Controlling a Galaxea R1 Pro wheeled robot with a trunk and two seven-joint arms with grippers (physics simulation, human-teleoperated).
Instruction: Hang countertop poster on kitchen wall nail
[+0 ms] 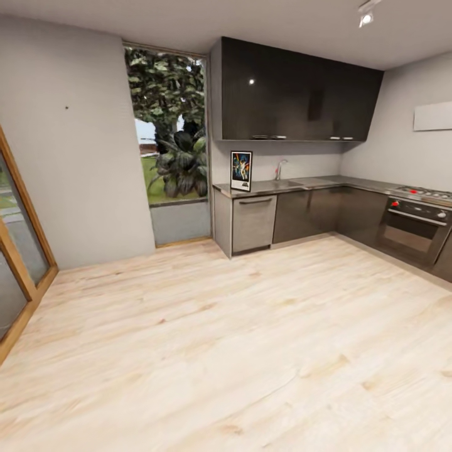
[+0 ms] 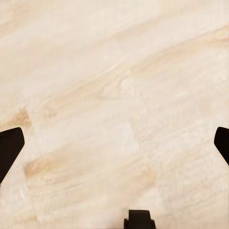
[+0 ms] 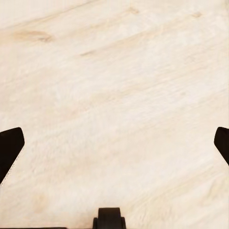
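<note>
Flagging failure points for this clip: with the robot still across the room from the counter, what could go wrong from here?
1. The poster stands upright at the very end of the kitchen countertop; a clumsy approach might tip it over or off the edge.
2. The wall nail is a tiny speck high on the grey wall, so hooking the frame could miss.
3. Both end effectors, left and right, point at the wooden floor, far from the poster.

Black, blunt fingers (image 2: 10, 148) are showing at the frame's side edges in both wrist views, with a dark rounded stub (image 3: 109, 218) sitting at bottom centre.
</note>
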